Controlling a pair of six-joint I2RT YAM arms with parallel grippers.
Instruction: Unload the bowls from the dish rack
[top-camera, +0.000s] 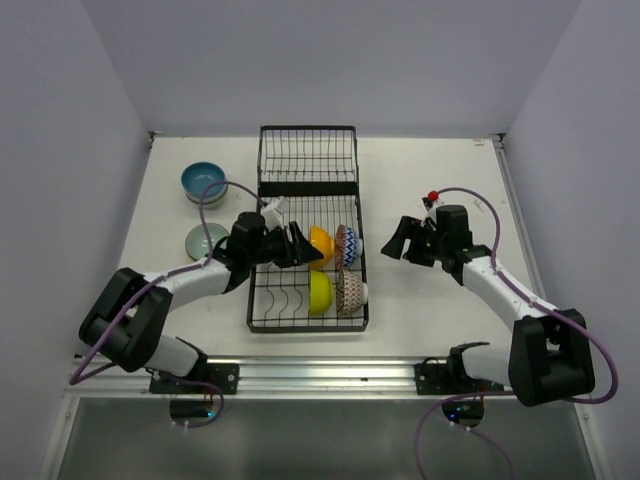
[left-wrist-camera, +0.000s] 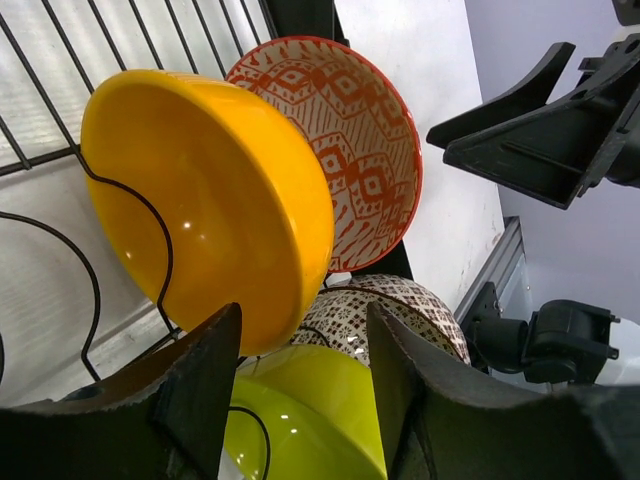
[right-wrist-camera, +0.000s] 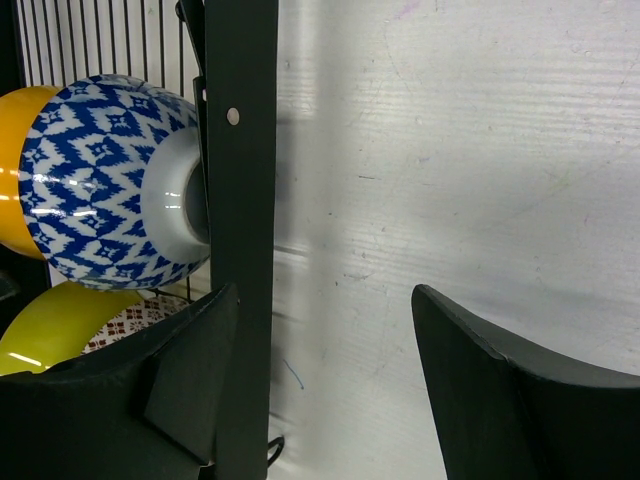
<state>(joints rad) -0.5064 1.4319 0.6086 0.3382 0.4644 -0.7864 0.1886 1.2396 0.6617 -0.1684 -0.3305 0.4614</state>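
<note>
Fingers open, empty on both sides, left fingers (left-wrist-camera: 195, 395) and right fingers (right-wrist-camera: 500, 400); blue bowl (top-camera: 203, 182) and mint bowl (top-camera: 207, 240) on worktop (top-camera: 430, 310), four more left in dish rack (top-camera: 308, 188).

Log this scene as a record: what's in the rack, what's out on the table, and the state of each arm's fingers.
in dish rack: orange bowl, blue-patterned bowl, yellow-green bowl, brown-patterned bowl, all standing on edge
on table left of rack: blue bowl, mint green bowl
left fingers: open, close up at the orange bowl
right fingers: open, empty, over the table right of the rack
</note>
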